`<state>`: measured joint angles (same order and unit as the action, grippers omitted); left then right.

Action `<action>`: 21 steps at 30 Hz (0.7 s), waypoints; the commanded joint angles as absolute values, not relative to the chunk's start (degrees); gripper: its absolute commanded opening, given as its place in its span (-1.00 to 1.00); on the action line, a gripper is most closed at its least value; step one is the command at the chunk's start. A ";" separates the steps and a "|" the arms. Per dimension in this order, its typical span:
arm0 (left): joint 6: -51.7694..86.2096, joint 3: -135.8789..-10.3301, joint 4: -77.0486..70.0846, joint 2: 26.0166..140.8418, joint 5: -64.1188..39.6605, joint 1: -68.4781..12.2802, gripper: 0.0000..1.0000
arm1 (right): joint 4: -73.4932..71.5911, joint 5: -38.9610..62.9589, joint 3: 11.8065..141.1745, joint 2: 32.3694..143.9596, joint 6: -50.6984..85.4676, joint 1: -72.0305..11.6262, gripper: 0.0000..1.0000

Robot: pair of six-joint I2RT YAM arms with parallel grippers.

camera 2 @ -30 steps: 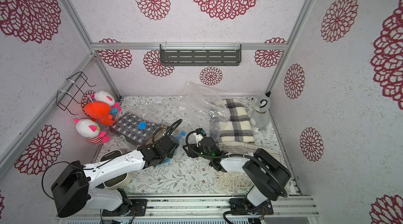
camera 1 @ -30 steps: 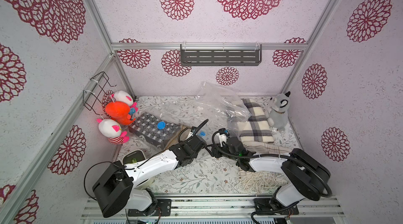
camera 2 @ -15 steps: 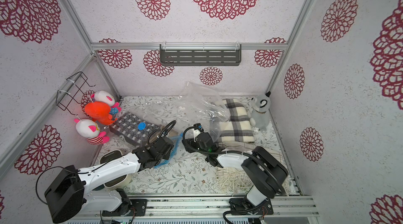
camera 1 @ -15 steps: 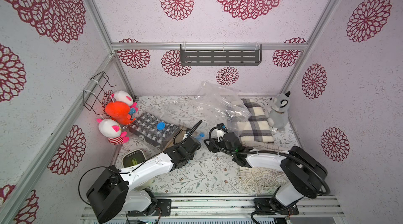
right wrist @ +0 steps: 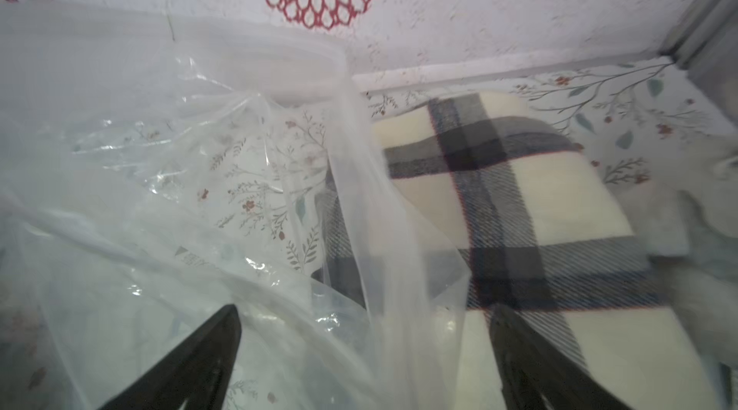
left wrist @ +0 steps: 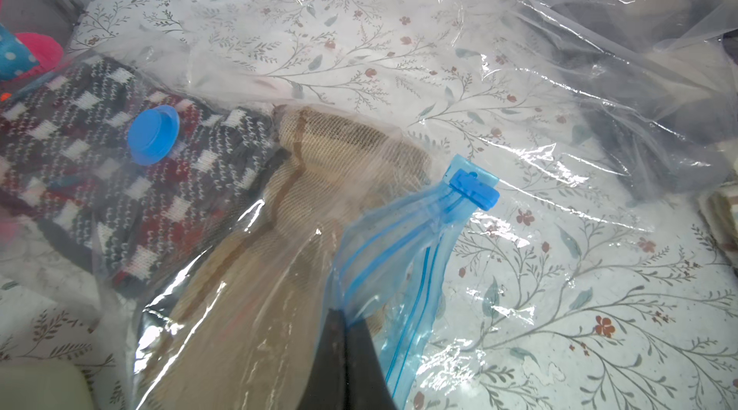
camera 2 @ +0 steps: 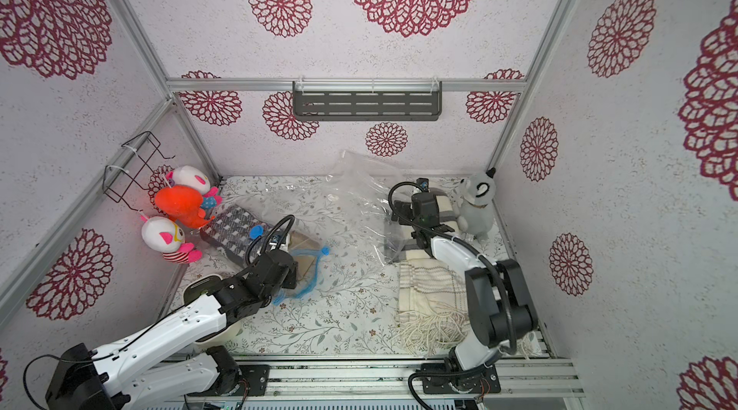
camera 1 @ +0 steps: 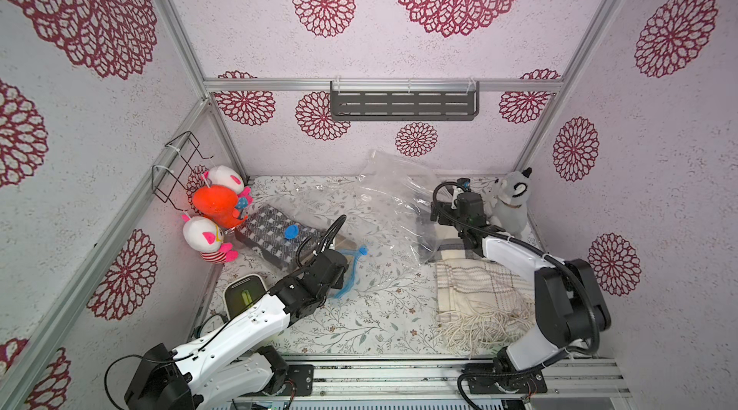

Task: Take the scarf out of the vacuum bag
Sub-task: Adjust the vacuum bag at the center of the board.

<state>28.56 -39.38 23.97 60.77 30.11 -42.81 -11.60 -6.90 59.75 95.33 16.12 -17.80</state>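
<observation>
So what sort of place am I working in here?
Likely a staged test booth, not a real room: wallpapered panels on an aluminium frame, a floral-covered table, and plush toys in the corner.

It is a robot test booth dressed like a home: metal bars (camera 1: 279, 84) hold flowery walls (camera 1: 239, 28), two robot arms (camera 1: 239, 324) are bolted at 6 o'clock, soft toys (camera 1: 215, 204) sit at 9 o'clock.
</observation>
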 commanded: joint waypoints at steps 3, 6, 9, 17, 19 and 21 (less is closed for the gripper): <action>28.57 -39.37 22.06 59.78 31.59 -42.31 -1.00 | -12.27 12.18 66.59 105.15 17.57 -15.14 0.13; 28.34 -39.71 22.59 59.26 31.96 -42.19 -1.00 | -12.22 15.63 68.81 107.54 21.18 -19.09 -0.40; 28.11 -39.97 22.76 57.98 31.81 -42.19 -1.00 | -20.81 25.41 67.03 110.72 31.51 -23.04 -0.52; 26.93 -45.00 28.59 52.56 33.75 -42.01 -1.00 | -35.35 26.14 72.95 119.69 47.26 -32.00 -0.66; 26.73 -45.44 29.27 51.79 32.49 -41.65 -1.00 | -43.89 29.29 71.00 122.16 54.19 -31.77 -0.68; 26.86 -44.52 27.34 52.05 30.08 -41.66 -1.00 | -51.17 29.07 65.78 122.06 58.54 -30.56 -0.65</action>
